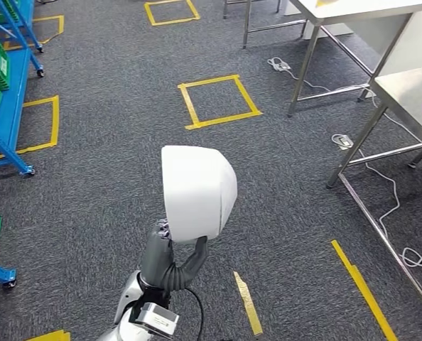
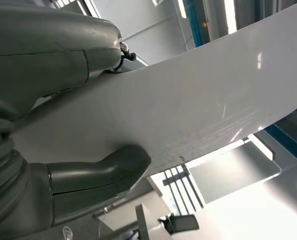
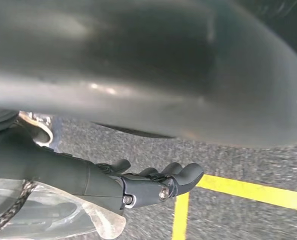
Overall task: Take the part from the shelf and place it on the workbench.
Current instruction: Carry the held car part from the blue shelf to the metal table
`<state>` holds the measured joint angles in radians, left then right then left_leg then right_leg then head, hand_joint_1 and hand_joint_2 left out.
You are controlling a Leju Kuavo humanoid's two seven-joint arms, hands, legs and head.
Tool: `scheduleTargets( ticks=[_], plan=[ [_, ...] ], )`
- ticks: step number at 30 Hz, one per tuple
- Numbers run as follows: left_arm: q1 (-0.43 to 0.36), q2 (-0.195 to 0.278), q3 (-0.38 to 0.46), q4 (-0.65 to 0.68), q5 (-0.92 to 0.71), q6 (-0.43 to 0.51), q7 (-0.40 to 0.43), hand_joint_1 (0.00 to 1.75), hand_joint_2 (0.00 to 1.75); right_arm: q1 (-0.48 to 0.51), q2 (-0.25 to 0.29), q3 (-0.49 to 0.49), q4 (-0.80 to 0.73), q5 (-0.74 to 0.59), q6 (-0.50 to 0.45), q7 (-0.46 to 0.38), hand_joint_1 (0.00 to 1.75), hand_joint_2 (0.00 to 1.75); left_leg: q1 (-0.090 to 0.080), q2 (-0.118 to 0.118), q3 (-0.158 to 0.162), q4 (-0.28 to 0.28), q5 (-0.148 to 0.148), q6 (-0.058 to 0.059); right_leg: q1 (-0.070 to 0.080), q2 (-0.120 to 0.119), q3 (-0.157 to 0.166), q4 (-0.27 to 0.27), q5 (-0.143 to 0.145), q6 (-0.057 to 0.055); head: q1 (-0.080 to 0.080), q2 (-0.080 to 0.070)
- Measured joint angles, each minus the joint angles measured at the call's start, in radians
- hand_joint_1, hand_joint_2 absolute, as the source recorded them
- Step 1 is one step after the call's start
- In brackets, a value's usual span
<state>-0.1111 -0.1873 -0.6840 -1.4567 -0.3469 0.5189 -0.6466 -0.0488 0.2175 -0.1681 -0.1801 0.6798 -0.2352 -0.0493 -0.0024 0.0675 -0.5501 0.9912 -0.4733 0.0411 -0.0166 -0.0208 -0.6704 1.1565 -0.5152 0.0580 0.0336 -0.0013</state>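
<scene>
**White part in hand, off the shelf, not yet on the bench**

White moulded part [image 1: 198, 192], smooth rounded shell, is held up in front of the body by the left hand [image 1: 163, 259]. Fingers sit behind its lower edge and the thumb presses the near face. The left wrist view confirms it: thumb [image 2: 101, 172] under the shell, fingers [image 2: 52, 55] over it, part [image 2: 200, 105] clamped between.

Right hand [image 3: 147, 185] hangs low over the grey carpet with fingers loosely extended, holding nothing.

Progress, judged from layout:
- Pick looks done. The blue shelf [image 1: 8, 114] with green bins is off to the left, well apart from the part.
- Transit is underway, with the part over open floor near the yellow tape square [image 1: 218, 101].
- Placement remains. The steel bench [image 1: 407, 96] is at the far right, well apart from the part.

Left to do: close on the bench, set the part down, release.

Risk: the grip is on one edge of a slick shell, so it could pivot.
</scene>
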Motion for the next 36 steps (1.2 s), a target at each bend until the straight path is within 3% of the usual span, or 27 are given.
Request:
scheduleTargets(
  ticks=[2, 4, 6, 7, 9, 10, 12, 14, 17, 19, 21, 23, 25, 27, 29, 30, 31, 33, 35, 36],
  plan=[
    [0.0, 0.0, 0.0, 0.0, 0.001, -0.002, 0.0, 1.75, 1.75, -0.003, 0.0, 0.0, 0.0, 0.001, -0.003, 0.001, 0.0, 0.0, -0.005, 0.019, 0.003, 0.005, -0.006, -0.01, 0.001, -0.046, 0.074, -0.125, 0.039, -0.004, 0.0, 0.0],
    [0.0, 0.0, 0.001, 0.0, 0.002, -0.003, 0.0, 1.75, 1.75, -0.004, 0.0, 0.0, 0.0, 0.002, -0.006, 0.003, 0.0, 0.0, -0.011, 0.034, 0.005, 0.009, -0.01, -0.02, 0.005, -0.06, 0.092, -0.155, 0.04, -0.019, -0.002, 0.0],
    [-0.001, 0.0, 0.001, 0.0, 0.002, -0.003, 0.0, 1.75, 1.75, -0.003, -0.001, -0.001, 0.0, 0.002, -0.01, 0.005, 0.0, 0.0, -0.007, 0.042, 0.008, 0.013, -0.015, -0.031, 0.004, -0.036, 0.09, -0.156, 0.045, -0.034, -0.004, 0.0],
    [-0.001, 0.0, 0.001, 0.0, 0.002, -0.004, 0.0, 1.75, 1.75, -0.003, -0.001, -0.001, 0.0, 0.002, -0.011, 0.006, 0.0, 0.0, -0.003, 0.026, 0.005, 0.025, -0.028, -0.036, 0.004, -0.025, 0.091, -0.157, 0.047, -0.04, -0.004, 0.0],
    [-0.001, 0.001, 0.001, 0.0, 0.003, -0.004, 0.0, 1.75, 1.75, -0.004, -0.001, -0.002, 0.0, 0.002, -0.013, 0.006, 0.0, 0.0, 0.003, -0.024, -0.026, 0.105, -0.081, -0.044, 0.002, -0.001, 0.091, -0.159, 0.051, -0.052, -0.006, 0.0],
    [0.0, 0.001, 0.002, 0.0, 0.003, -0.004, 0.0, 1.75, 1.75, -0.004, -0.001, -0.002, 0.0, 0.002, -0.012, 0.006, 0.0, 0.0, 0.005, -0.045, -0.056, 0.176, -0.117, -0.044, 0.003, 0.013, 0.091, -0.159, 0.051, -0.056, -0.006, 0.0],
    [0.001, 0.002, 0.002, 0.001, 0.003, -0.004, 0.0, 1.75, 1.75, -0.004, -0.001, -0.002, 0.0, 0.002, -0.012, 0.006, 0.0, 0.0, 0.005, -0.056, -0.105, 0.283, -0.162, -0.044, 0.005, 0.032, 0.09, -0.158, 0.052, -0.059, -0.006, 0.0],
    [0.001, 0.003, 0.002, 0.001, 0.003, -0.004, 0.0, 1.75, 1.75, -0.004, -0.001, -0.002, 0.0, 0.002, -0.012, 0.006, 0.0, 0.0, 0.005, -0.057, -0.12, 0.314, -0.172, -0.044, 0.006, 0.039, 0.09, -0.158, 0.052, -0.06, -0.006, 0.0],
    [0.001, 0.003, 0.002, 0.001, 0.003, -0.004, 0.0, 1.75, 1.75, -0.003, -0.001, -0.002, 0.0, 0.002, -0.012, 0.006, 0.0, 0.0, 0.005, -0.057, -0.126, 0.323, -0.164, -0.042, 0.007, 0.05, 0.09, -0.158, 0.053, -0.06, -0.006, 0.0],
    [0.001, 0.003, 0.002, 0.001, 0.004, -0.003, 0.0, 1.75, 1.75, -0.003, -0.001, -0.003, 0.0, 0.002, -0.013, 0.008, 0.0, 0.0, 0.005, -0.105, -0.065, 0.179, -0.085, -0.027, 0.009, 0.093, 0.088, -0.155, 0.055, -0.055, -0.005, 0.0],
    [0.001, 0.003, 0.002, 0.002, 0.004, 0.0, 0.0, 1.75, 1.75, -0.003, 0.0, -0.004, 0.0, 0.003, -0.016, 0.013, 0.0, 0.0, 0.004, -0.147, -0.001, 0.029, -0.014, -0.016, 0.007, 0.136, 0.081, -0.153, 0.06, -0.044, -0.005, 0.0],
    [0.001, 0.001, 0.002, 0.002, 0.004, 0.006, 0.0, 1.75, 1.75, -0.001, -0.001, -0.005, 0.0, 0.005, -0.02, 0.021, 0.0, 0.0, 0.004, -0.13, 0.0, 0.019, -0.01, -0.013, 0.003, 0.146, 0.072, -0.154, 0.064, -0.031, -0.005, 0.0],
    [0.001, -0.001, 0.002, 0.002, 0.002, 0.012, 0.0, 1.75, 1.75, 0.001, -0.001, -0.006, 0.0, 0.007, -0.023, 0.026, 0.0, 0.0, 0.007, -0.105, 0.003, 0.008, -0.002, -0.006, 0.005, 0.103, 0.05, -0.122, 0.042, -0.023, 0.0, 0.0],
    [0.001, -0.001, 0.002, 0.002, 0.0, 0.015, -0.001, 1.75, 1.75, -0.002, -0.001, -0.006, 0.0, 0.009, -0.025, 0.027, 0.0, 0.0, 0.008, -0.076, 0.002, 0.003, 0.001, -0.002, 0.007, 0.045, -0.005, -0.016, -0.018, -0.017, 0.004, 0.0],
    [0.002, -0.001, 0.002, 0.002, 0.0, 0.016, -0.001, 1.75, 1.75, -0.003, -0.001, -0.006, 0.0, 0.01, -0.025, 0.027, 0.0, 0.0, 0.006, -0.046, 0.0, 0.003, 0.001, -0.001, 0.005, 0.031, -0.06, 0.101, -0.065, -0.01, 0.006, 0.0],
    [0.002, -0.001, 0.002, 0.002, 0.0, 0.017, -0.001, 1.75, 1.75, -0.002, -0.001, -0.007, 0.0, 0.011, -0.026, 0.028, 0.0, 0.0, 0.006, -0.031, -0.001, 0.003, 0.0, -0.002, 0.004, 0.028, -0.066, 0.119, -0.065, -0.007, 0.006, 0.0],
    [0.002, -0.001, 0.002, 0.002, 0.0, 0.017, -0.001, 1.75, 1.75, 0.0, -0.002, -0.007, 0.0, 0.011, -0.026, 0.029, 0.0, 0.0, 0.006, -0.018, -0.001, 0.004, -0.001, -0.003, 0.003, 0.023, -0.051, 0.096, -0.046, -0.005, 0.007, 0.0],
    [0.002, -0.001, 0.002, 0.002, 0.0, 0.018, -0.001, 1.75, 1.75, 0.0, -0.003, -0.008, 0.0, 0.012, -0.027, 0.03, 0.0, 0.0, 0.006, 0.006, 0.001, 0.006, -0.005, -0.009, 0.003, -0.01, 0.024, -0.035, 0.011, -0.003, 0.007, 0.0],
    [0.001, 0.0, 0.002, 0.002, 0.0, 0.019, -0.001, 1.75, 1.75, -0.003, -0.004, -0.008, 0.0, 0.013, -0.027, 0.03, 0.0, 0.0, 0.0, 0.023, 0.003, 0.011, -0.011, -0.019, 0.006, -0.041, 0.084, -0.137, 0.04, -0.013, 0.005, 0.0],
    [0.001, 0.0, 0.002, 0.002, -0.001, 0.02, -0.001, 1.75, 1.75, -0.003, -0.004, -0.008, 0.0, 0.013, -0.027, 0.03, 0.0, 0.0, -0.003, 0.03, 0.004, 0.013, -0.013, -0.024, 0.009, -0.045, 0.093, -0.153, 0.039, -0.02, 0.004, 0.0]
  ],
)
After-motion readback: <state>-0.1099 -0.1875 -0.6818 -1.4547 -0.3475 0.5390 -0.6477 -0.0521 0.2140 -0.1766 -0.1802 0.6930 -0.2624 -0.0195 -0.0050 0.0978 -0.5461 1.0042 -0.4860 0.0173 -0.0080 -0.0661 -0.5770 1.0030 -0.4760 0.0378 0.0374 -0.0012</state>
